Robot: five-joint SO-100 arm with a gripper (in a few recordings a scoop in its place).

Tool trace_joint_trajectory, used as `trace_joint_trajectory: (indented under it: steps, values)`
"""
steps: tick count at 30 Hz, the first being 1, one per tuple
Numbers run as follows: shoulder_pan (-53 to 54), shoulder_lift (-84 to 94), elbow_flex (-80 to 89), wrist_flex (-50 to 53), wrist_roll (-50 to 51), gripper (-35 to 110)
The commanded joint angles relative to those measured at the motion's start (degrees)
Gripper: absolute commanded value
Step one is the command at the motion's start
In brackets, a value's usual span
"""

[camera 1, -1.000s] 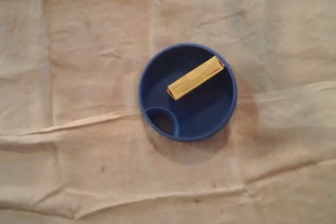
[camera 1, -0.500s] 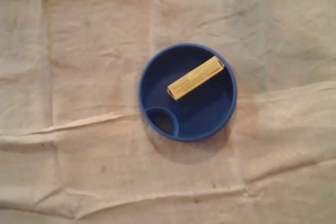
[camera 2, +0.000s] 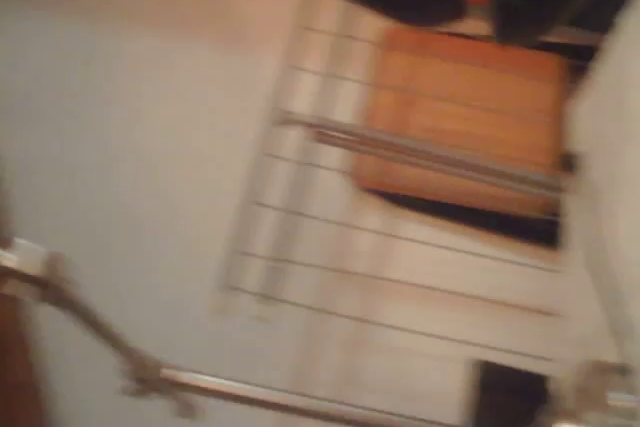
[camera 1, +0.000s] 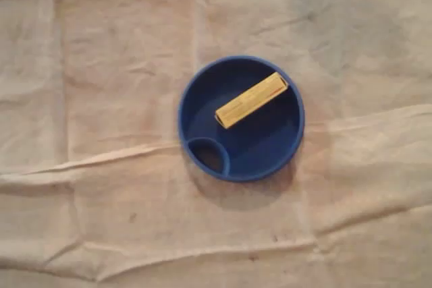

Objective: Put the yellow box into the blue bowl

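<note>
Wrist aimed away from the counter (camera 1: 101, 45), out toward the room; blurred, pose otherwise impossible to tell.

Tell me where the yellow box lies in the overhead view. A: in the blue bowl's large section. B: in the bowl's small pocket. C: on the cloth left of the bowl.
A: the yellow box lies slantwise inside the blue bowl, clear of the small pocket at its lower left.

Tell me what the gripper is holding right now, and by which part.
Nothing that can be seen: the yellow box lies free inside the blue bowl, untouched.
</note>
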Motion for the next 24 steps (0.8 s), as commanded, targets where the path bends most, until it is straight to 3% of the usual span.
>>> trace_joint_trajectory:
  steps: [1,24]
  values:
    - [0.35,1.67,1.67,0.18,0.53,0]
    - [0.35,9.05,9.58,0.09,0.26,0]
